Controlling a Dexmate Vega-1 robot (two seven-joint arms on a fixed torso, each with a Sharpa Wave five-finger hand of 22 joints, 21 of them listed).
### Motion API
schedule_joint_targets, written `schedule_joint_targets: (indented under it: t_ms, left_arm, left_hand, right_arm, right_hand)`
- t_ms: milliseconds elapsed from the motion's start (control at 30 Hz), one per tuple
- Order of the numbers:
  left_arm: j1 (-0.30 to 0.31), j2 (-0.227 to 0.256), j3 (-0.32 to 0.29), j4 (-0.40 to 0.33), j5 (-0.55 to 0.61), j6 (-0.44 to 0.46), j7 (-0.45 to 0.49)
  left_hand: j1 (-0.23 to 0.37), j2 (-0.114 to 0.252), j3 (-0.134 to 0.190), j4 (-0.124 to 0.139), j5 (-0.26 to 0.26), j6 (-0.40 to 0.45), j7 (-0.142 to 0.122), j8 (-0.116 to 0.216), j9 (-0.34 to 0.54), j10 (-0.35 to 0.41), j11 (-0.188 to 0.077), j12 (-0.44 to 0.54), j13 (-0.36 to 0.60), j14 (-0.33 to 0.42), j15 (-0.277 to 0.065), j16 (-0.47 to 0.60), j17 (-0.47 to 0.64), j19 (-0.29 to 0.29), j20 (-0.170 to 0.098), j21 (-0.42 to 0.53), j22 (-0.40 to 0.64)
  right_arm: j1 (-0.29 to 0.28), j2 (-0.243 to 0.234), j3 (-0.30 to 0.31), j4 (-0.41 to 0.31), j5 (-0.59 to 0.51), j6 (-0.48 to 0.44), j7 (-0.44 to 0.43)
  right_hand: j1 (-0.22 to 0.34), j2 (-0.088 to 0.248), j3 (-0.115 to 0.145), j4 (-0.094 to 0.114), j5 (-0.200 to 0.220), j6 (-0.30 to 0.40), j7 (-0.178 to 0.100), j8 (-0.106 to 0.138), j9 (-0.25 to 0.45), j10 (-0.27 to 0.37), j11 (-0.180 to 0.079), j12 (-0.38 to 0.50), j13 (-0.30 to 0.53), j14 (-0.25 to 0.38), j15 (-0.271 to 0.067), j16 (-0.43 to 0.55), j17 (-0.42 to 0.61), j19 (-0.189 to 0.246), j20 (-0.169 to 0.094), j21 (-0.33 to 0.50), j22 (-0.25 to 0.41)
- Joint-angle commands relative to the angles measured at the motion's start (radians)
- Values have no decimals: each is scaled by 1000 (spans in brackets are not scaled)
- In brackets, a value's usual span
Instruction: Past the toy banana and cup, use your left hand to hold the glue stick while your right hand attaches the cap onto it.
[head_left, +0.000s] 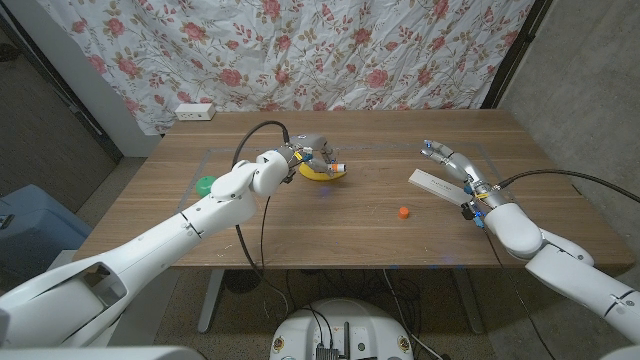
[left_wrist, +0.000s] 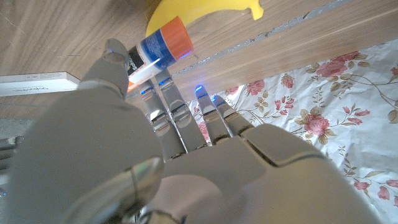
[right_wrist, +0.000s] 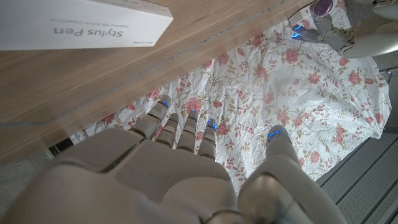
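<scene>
left hand (head_left: 318, 155) pinches the glue stick (left_wrist: 159, 50) above the toy banana (head_left: 322, 173) toward the table's far edge, so i'd steady it upright while the spread, empty right hand (head_left: 447, 157) fetches the orange cap (head_left: 403, 212).

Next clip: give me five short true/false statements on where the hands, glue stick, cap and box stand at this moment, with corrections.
1. The left hand holds the glue stick. True.
2. The orange cap is already on the stick. False: it lies alone on the table.
3. The right hand grips the cap. False: it holds nothing, fingers apart, near the white box.
4. The toy banana lies by the left hand. True.
5. The white box reads "Stylus Pen". True, in the right wrist view.
</scene>
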Motion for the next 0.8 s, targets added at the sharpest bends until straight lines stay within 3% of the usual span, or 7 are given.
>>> schedule_joint_targets:
  t_ms: [33, 400, 500, 800]
  left_arm:
    - [8, -8, -19, 27, -82, -34, 62]
    - [19, -34, -29, 61, -169, -55, 121]
    - [23, -36, -31, 73, -188, -77, 145]
    - [39, -39, -35, 79, -215, -90, 192]
  left_hand:
    - [-4, 41, -3, 0, 6, 71, 20, 5, 6, 47, -43, 3, 3, -5, -141, 0, 2, -8, -38, 4, 2]
    - [-7, 43, -5, 1, 7, 72, 24, 4, 6, 45, -42, 1, 3, -4, -139, 2, 3, -3, -34, 6, 2]
    - [-7, 43, -5, 1, 7, 73, 23, 4, 6, 44, -42, 1, 3, -3, -138, 2, 3, -4, -33, 6, 2]
    - [-8, 44, -7, 1, 7, 74, 23, 3, 6, 43, -42, -1, 3, -2, -138, 2, 3, -5, -29, 6, 2]
  right_arm:
    - [-55, -66, 26, -143, -102, -210, -16]
    - [-93, -145, 45, -258, -147, -357, 27]
    - [-103, -160, 58, -292, -144, -395, 41]
    - [-113, -251, 70, -378, -179, -483, 115]
  right_hand:
    - [30, -6, 6, -13, -6, 2, 6, 6, 2, 6, -1, 6, 2, 3, 2, 6, 1, 8, 5, 5, 2]
    - [88, -14, 22, -23, -15, -20, 11, 6, 4, 0, 3, 2, 4, -5, 17, 7, 1, -1, 16, 2, 2]
    - [113, -17, 29, -25, -17, -34, 13, 5, 5, 0, 3, 2, 5, -11, 36, 6, 1, -5, 20, 2, 2]
    - [162, -20, 45, -26, -15, -49, 14, 7, 6, 3, 1, 3, 7, -20, 45, 7, 3, -17, 33, 0, 2]
